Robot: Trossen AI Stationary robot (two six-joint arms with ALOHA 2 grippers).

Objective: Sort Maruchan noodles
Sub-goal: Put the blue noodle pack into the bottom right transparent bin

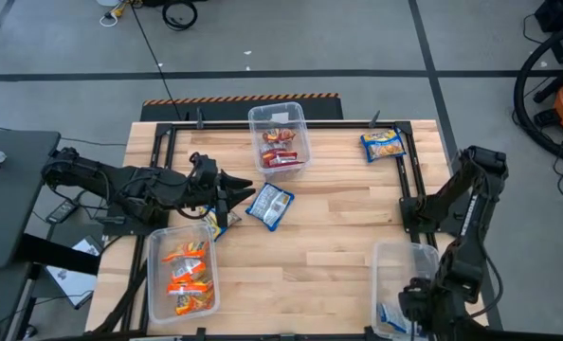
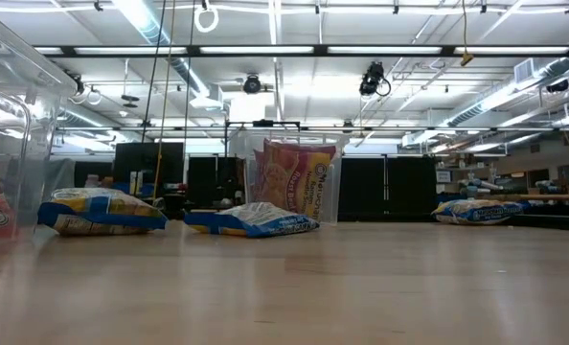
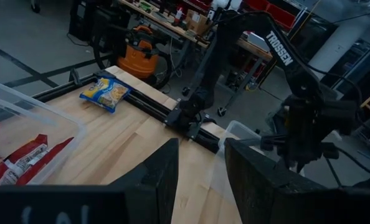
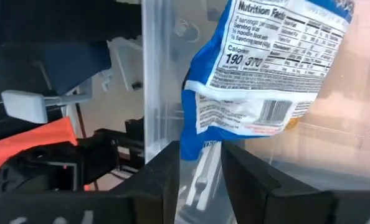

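Note:
The Maruchan noodles lie in three places. Red packets (image 1: 280,152) fill the far bin (image 1: 255,116), and orange packets (image 1: 187,270) fill the near-left bin (image 1: 154,275). Loose blue-and-yellow packets lie flat at the far right (image 1: 384,144), mid-table (image 1: 270,204) and beside it (image 1: 215,224). My right gripper (image 4: 200,155) is open over the near-right bin (image 1: 381,270). A blue packet (image 4: 266,81) lies inside it, back side up, just past the fingertips. My left gripper (image 3: 200,162) hangs open and empty above the mid-table packets.
A black rail frame (image 1: 409,180) borders the wooden table's far and side edges. Bare wood (image 1: 329,246) stretches between the bins. In the low view the mid-table packets (image 2: 251,220) and the far bin (image 2: 294,182) stand ahead. Shop clutter fills the room beyond.

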